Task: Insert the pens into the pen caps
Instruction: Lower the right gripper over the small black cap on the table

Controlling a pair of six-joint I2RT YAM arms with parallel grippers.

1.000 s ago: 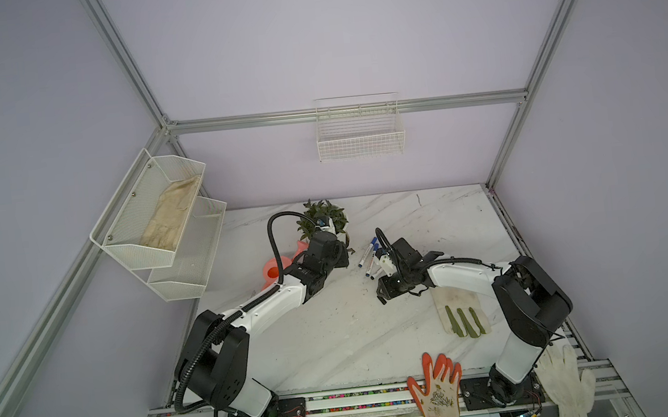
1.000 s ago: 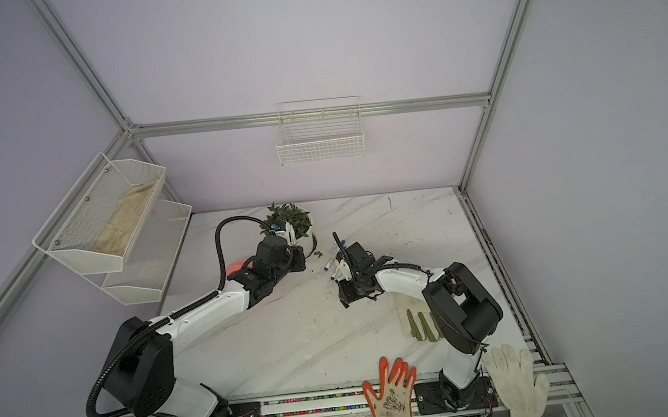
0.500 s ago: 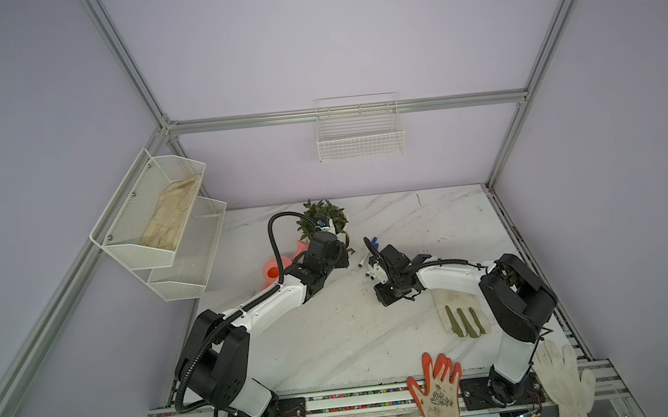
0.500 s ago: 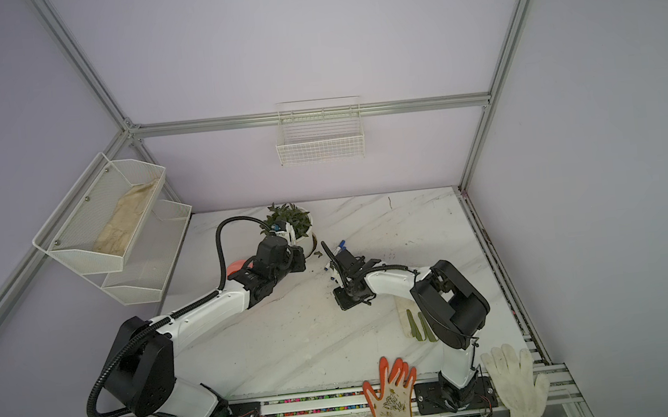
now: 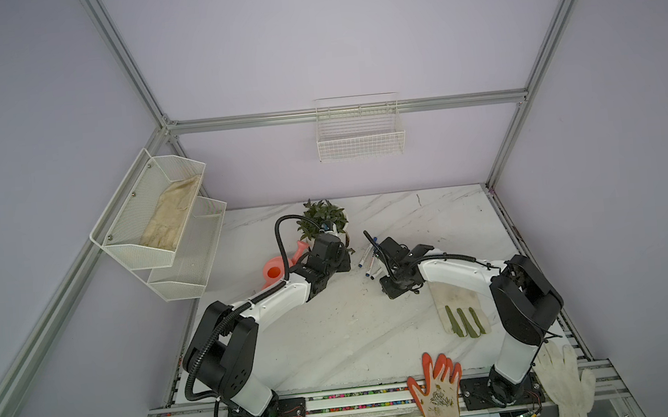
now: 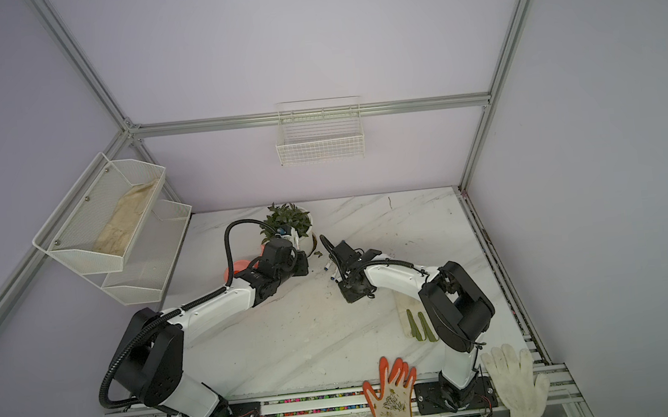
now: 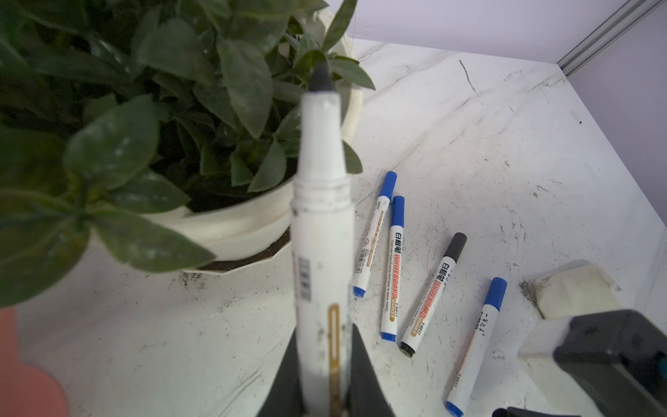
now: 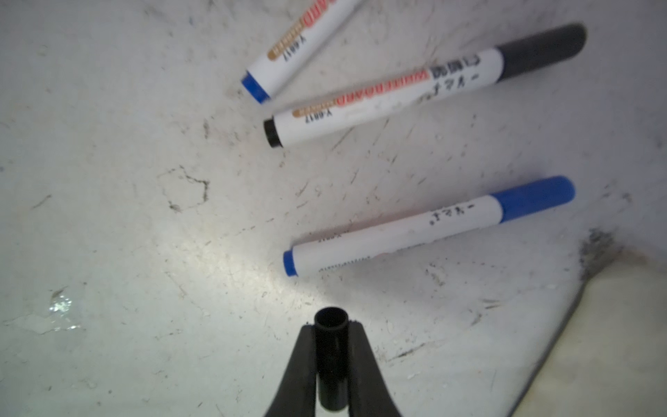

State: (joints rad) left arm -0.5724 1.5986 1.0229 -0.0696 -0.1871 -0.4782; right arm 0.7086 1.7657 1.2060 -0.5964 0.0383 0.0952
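In the left wrist view my left gripper (image 7: 324, 328) is shut on an uncapped white pen (image 7: 321, 224), whose dark tip points up in front of the plant. Beside it on the marble lie several capped pens: blue-capped ones (image 7: 373, 234) (image 7: 393, 267) (image 7: 476, 346) and a black-capped one (image 7: 435, 292). In the right wrist view my right gripper (image 8: 331, 326) is shut on a black pen cap (image 8: 331, 361) with its open mouth facing outward, just above the table. Ahead of it lie a blue-capped pen (image 8: 415, 227) and a black-capped pen (image 8: 389, 94). In both top views the grippers (image 5: 338, 248) (image 5: 384, 269) flank the pen group (image 5: 366, 256) (image 6: 332, 270).
A potted plant (image 5: 321, 219) and a pink watering can (image 5: 275, 267) stand behind the left gripper. A green-fingered glove (image 5: 461, 310) lies under the right forearm. An orange glove (image 5: 439, 383) and a white glove (image 5: 565, 375) lie at the front edge. A mesh shelf (image 5: 158, 218) and a wire basket (image 5: 360, 136) hang on the walls.
My right gripper has closed on the black pen cap, and its wrist has shifted slightly left toward the pens. The left arm has sunk slightly with its pen.
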